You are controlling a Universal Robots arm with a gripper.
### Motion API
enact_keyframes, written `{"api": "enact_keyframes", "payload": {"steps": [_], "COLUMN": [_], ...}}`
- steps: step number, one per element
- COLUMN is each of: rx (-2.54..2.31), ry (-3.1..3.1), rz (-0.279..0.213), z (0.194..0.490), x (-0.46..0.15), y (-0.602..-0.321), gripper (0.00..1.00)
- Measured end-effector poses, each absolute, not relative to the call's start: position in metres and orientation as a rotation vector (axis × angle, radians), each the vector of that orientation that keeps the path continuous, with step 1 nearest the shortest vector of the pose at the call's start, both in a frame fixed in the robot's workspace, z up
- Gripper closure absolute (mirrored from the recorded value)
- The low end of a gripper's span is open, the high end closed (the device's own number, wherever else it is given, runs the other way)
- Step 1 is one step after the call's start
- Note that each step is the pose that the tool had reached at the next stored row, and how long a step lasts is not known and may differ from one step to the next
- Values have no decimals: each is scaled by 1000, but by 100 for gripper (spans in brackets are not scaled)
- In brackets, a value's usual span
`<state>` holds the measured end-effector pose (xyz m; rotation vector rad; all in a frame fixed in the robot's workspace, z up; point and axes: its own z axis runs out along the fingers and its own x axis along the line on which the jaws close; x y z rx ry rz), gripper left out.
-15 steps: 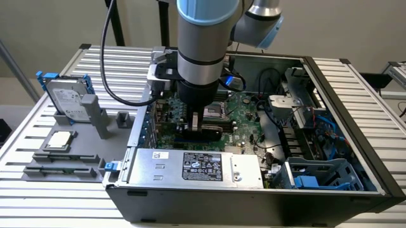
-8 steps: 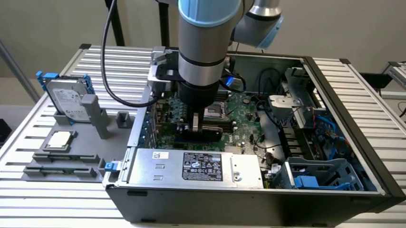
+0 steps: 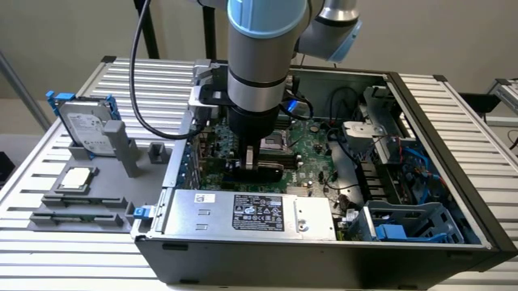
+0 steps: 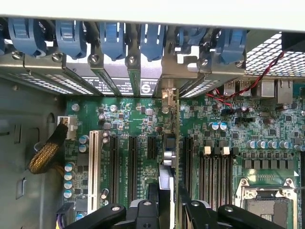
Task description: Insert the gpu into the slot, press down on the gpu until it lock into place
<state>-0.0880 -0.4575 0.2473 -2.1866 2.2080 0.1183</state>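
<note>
From my station I see a green motherboard (image 3: 312, 145) inside a dark grey case (image 3: 324, 260). The arm (image 3: 259, 54) is silver with pale blue joint caps, going black toward the gripper (image 3: 252, 170). The gpu (image 4: 170, 157) reads as a black edge with a silver bracket end. In the wrist view the fingers (image 4: 198, 212) are black, the card-retaining clips (image 4: 112, 38) bright blue, one expansion connector (image 4: 94, 164) white, and the memory strips (image 4: 214, 174) black. The power-supply box (image 3: 251, 215) is bare silver with a black-and-white label. The counter (image 3: 48, 176) is pale grey with ribbed slats.
</note>
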Motion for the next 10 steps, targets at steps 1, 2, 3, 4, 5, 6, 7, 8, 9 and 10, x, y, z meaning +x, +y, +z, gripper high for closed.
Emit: {"api": "enact_keyframes", "payload": {"steps": [1, 2, 3, 4, 5, 6, 7, 8, 9, 10], "rx": [-2187, -2188, -2187, -2187, -2188, -2189, -2189, -2190, -2190, -2190], "ry": [2208, 2207, 2206, 2206, 2206, 2207, 2208, 2208, 2209, 2208], "rz": [118, 118, 119, 119, 120, 120, 121, 123, 123, 123], "z": [247, 247, 246, 246, 246, 248, 250, 254, 258, 263], "x": [-88, -88, -88, -88, -88, -88, -88, -88, -88, -88], "y": [-458, -458, -457, -457, -457, -458, -458, -458, -458, -458], "gripper": [74, 74, 74, 73, 66, 66, 66, 66, 66, 66]}}
